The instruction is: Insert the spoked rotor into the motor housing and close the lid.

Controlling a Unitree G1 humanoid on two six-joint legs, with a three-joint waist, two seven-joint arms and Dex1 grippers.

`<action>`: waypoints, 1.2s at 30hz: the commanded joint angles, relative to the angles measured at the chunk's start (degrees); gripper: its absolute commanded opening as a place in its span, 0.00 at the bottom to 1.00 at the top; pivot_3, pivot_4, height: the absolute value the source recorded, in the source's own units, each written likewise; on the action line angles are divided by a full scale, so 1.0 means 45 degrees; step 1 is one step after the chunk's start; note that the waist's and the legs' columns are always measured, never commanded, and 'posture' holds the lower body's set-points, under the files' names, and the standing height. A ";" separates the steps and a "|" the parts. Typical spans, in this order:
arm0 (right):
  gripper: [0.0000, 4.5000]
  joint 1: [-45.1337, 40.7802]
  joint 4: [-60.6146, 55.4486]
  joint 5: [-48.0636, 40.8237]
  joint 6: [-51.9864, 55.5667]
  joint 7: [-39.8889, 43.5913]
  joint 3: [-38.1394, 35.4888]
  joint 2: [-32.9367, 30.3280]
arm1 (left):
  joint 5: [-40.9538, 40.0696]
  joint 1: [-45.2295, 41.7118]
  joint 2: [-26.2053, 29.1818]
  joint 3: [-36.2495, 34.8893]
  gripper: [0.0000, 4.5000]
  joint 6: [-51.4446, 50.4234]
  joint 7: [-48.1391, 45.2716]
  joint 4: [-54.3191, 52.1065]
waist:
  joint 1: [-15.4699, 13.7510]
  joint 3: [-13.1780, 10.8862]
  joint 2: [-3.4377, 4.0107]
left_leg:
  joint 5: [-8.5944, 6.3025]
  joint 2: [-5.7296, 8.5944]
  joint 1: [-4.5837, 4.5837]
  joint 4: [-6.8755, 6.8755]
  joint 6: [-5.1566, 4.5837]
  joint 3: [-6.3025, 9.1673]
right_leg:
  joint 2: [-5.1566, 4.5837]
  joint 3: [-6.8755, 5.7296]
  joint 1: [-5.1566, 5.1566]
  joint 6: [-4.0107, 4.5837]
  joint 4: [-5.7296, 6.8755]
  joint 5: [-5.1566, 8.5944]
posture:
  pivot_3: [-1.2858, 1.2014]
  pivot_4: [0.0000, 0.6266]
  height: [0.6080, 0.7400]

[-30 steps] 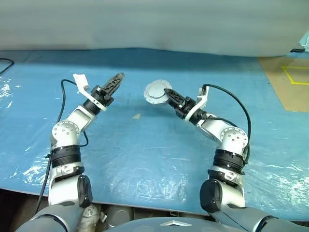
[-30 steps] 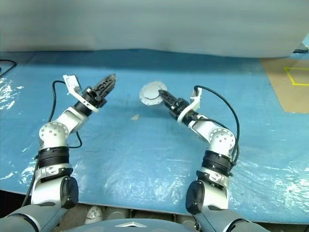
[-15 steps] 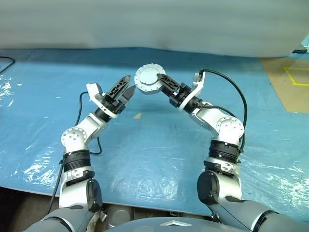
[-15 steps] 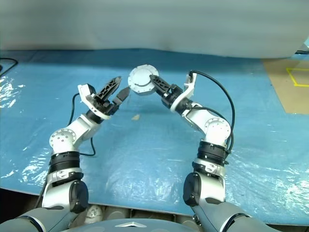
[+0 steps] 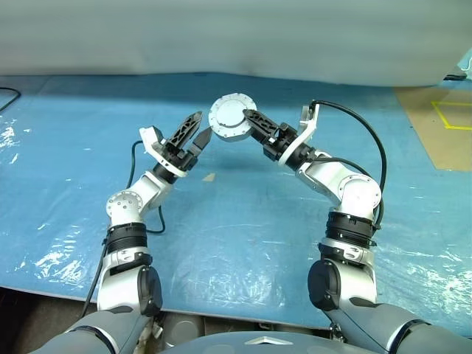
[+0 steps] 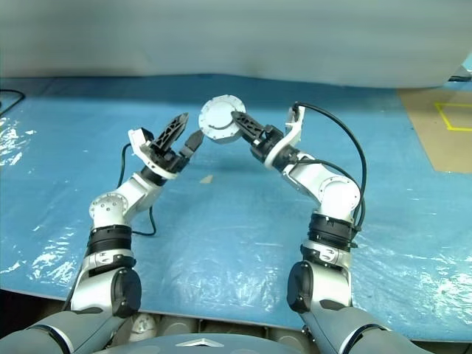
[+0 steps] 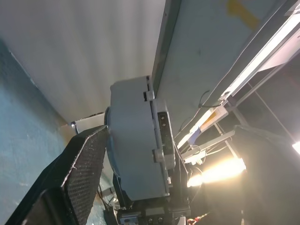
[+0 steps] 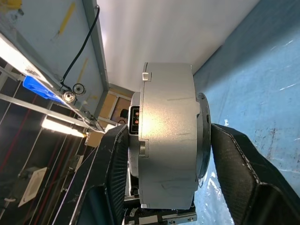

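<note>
Both arms have come together since one second ago: the right gripper has lifted the round silver-grey metal motor housing a little higher above the table, and the left gripper has moved in beside it and spread its two black fingers wide.

Nearest to the camera, the two arms rise from the front edge of the table covered with a wrinkled blue plastic sheet. A small pale scrap lies on the sheet below the grippers, apart from both. Above it the left gripper stands empty, with its fingertips just beside the edge of the housing; I cannot tell if one of them touches it. The right gripper clamps the housing between its two fingers and holds it in the air, flat face to the camera. A black cable loops over the right forearm, and another black cable lies at the far left edge of the sheet.

Farther away a pale grey wall closes the scene, and at the far right a brown floor with yellow tape shows.

The right wrist view gives the housing from its side, a thick drum with small lugs, pressed by one finger on each face. The left wrist view shows the same drum close past one left finger, and also ceiling lights.
</note>
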State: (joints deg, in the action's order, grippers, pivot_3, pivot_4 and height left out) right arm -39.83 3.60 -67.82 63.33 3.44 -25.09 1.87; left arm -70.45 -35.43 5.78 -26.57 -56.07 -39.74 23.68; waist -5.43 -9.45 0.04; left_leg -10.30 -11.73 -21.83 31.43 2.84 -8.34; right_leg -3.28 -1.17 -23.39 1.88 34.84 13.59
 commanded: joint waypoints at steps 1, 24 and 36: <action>0.52 -0.0280 -0.0900 -0.0949 0.0061 0.0090 0.0478 0.0164 | -0.0202 -0.0230 0.0281 -0.0043 1.00 -0.0304 -0.0308 0.0009 | -0.0006 0.0000 0.0000 | 0.0000 -0.0001 0.0001 0.0000 0.0000 0.0000 | -0.0001 -0.0001 -0.0001 0.0000 0.0003 0.0000 | 0.52 0.24 1.00; 0.52 -0.0010 -0.0970 -0.1477 0.0024 -0.0389 0.1048 -0.0185 | 0.0294 -0.0122 -0.1233 0.0239 1.00 0.0675 -0.0102 0.0054 | -0.0016 -0.0001 -0.0002 | 0.0000 -0.0004 -0.0031 0.0116 -0.0001 0.0037 | -0.0007 -0.0013 0.0010 -0.0013 0.0063 -0.0010 | 0.52 0.24 1.00; 0.52 0.0048 -0.0778 -0.1624 -0.0034 -0.0480 0.1140 -0.0175 | 0.0156 -0.0060 -0.1525 0.0222 0.52 0.0860 0.0271 -0.0621 | -0.0025 -0.0002 -0.0002 | -0.0001 -0.0003 -0.0035 0.0164 -0.0001 0.0053 | -0.0010 -0.0012 0.0011 -0.0013 0.0109 -0.0010 | 0.52 0.24 1.00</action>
State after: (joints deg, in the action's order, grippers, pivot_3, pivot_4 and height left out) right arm -38.87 3.45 -71.72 64.09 0.69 -20.05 0.46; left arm -68.64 -35.13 -0.68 -26.21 -52.19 -37.67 23.72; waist -5.54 -9.46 0.03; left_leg -10.30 -11.74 -21.99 32.18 2.84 -8.10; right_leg -3.32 -1.22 -23.35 1.82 35.33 13.55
